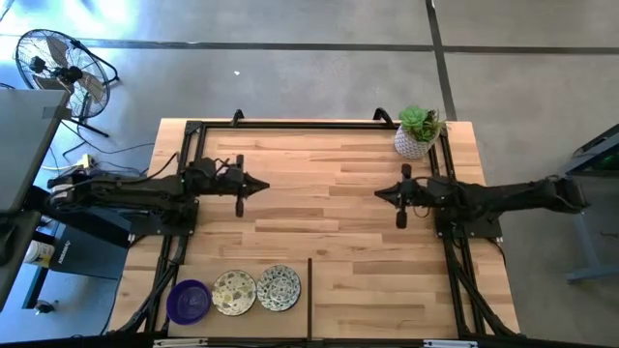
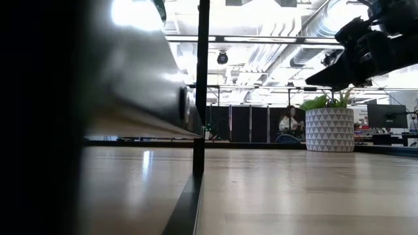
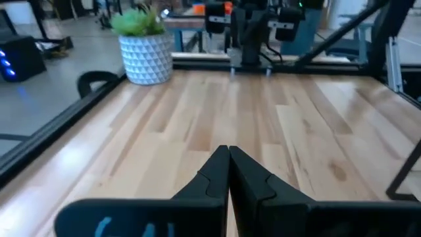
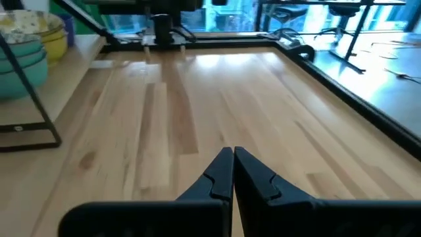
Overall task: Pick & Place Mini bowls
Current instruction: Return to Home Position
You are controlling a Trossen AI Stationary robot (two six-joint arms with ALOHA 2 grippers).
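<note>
Jaws pressed together on both arms, empty, poised over middle of bench [image 1: 329,242], facing, well apart. Mini bowls [image 1: 234,292] in three stacks on shelf [image 1: 309,290], front-left bench edge. Risk, judged: left arm [image 1: 145,190] swinging low could clip shelf, toppling stacks.

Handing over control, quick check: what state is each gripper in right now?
Left gripper: closed, holding nothing.
Right gripper: closed, holding nothing.
</note>
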